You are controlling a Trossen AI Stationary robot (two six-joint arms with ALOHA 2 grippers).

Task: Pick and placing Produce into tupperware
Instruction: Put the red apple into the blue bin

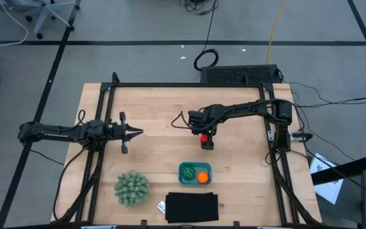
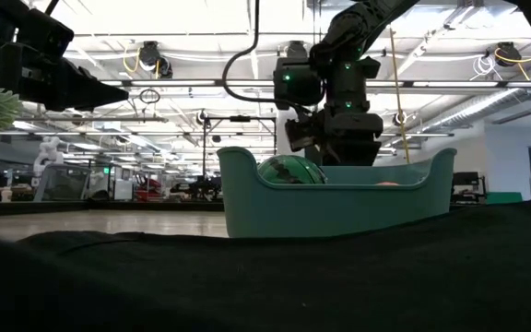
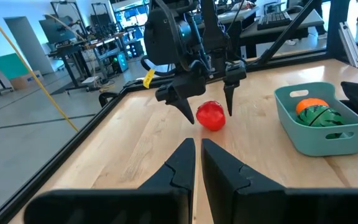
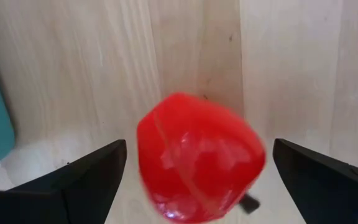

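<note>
My left gripper (image 1: pixel 138 132) waits left of centre, fingers nearly together, holding nothing; my right gripper (image 3: pixel 207 106) hangs wide open astride the red fruit (image 3: pixel 211 116) on the table (image 1: pixel 157 108); striped and orange balls sit in the tupperware (image 1: pixel 194 173).

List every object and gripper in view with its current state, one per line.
Red fruit: on the wooden table, between the open fingers, not gripped.
Dark green striped ball: inside the container.
Orange ball: inside the container, beside the striped ball.
Teal rectangular plastic container: upright, lidless.
Right gripper: open, straddling the red fruit.
Left gripper: shut, empty, left of the fruit.
</note>
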